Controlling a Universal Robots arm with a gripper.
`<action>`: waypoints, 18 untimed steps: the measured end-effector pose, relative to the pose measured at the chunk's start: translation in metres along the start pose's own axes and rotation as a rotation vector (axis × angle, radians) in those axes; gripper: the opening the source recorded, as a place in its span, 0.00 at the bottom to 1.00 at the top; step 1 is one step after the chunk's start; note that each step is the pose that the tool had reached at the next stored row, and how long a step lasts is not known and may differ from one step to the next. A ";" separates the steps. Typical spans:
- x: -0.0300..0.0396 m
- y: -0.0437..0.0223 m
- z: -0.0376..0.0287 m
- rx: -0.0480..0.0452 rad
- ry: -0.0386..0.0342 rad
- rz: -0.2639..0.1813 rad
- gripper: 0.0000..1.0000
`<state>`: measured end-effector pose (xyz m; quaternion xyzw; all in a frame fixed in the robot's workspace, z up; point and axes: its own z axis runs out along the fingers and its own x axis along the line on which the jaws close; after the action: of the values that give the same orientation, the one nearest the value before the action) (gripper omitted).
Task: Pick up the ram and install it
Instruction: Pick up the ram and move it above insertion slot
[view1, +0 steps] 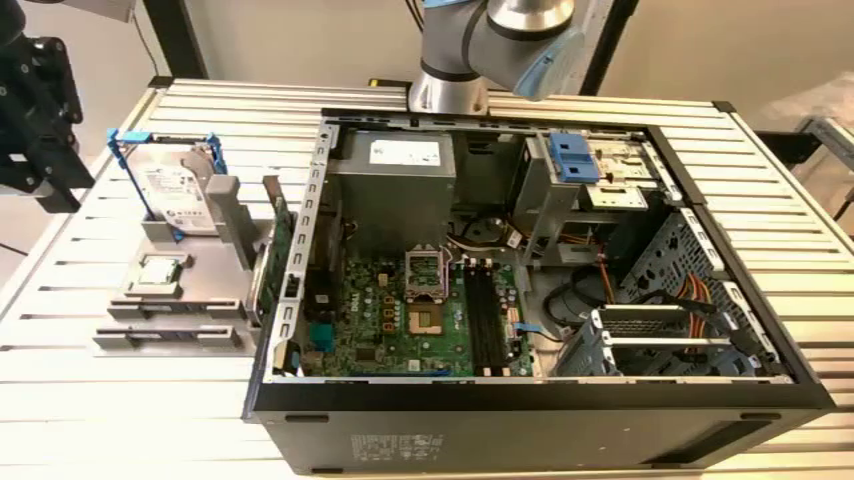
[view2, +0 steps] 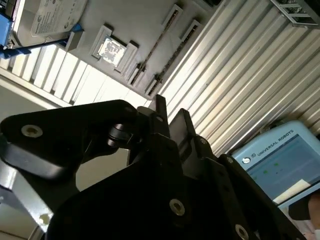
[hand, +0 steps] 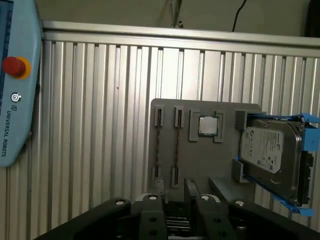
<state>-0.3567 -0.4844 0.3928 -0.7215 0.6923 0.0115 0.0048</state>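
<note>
The ram (view1: 278, 240) is a thin greenish stick standing on edge in a grey parts holder (view1: 174, 325), just outside the open computer case (view1: 534, 400). In the first wrist view the ram (hand: 176, 145) appears edge-on as a thin line in the holder's slots; the second wrist view has the ram (view2: 162, 40) far beyond the fingertips. My black gripper (view1: 54, 185) hangs at the exterior view's left edge, away from the holder. In both wrist views my gripper (hand: 186, 192) (view2: 170, 110) has a narrow gap between its fingertips and nothing in it.
On the holder also sit a silver hard drive in a blue frame (view1: 174, 190) and a square processor chip (view1: 160, 270). Inside the case, the green motherboard (view1: 387, 320) carries long black memory slots (view1: 483, 320). A teach pendant (hand: 15, 85) lies on the ribbed table (hand: 100, 125).
</note>
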 end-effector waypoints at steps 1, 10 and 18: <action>0.0000 0.0000 0.0000 0.0000 0.0000 -0.001 1.00; -0.0001 -0.0001 0.0009 0.0003 0.0004 0.000 1.00; 0.0000 -0.0001 0.0061 0.0046 0.0003 0.034 1.00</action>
<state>-0.3567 -0.4843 0.3867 -0.7097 0.7044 0.0098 0.0061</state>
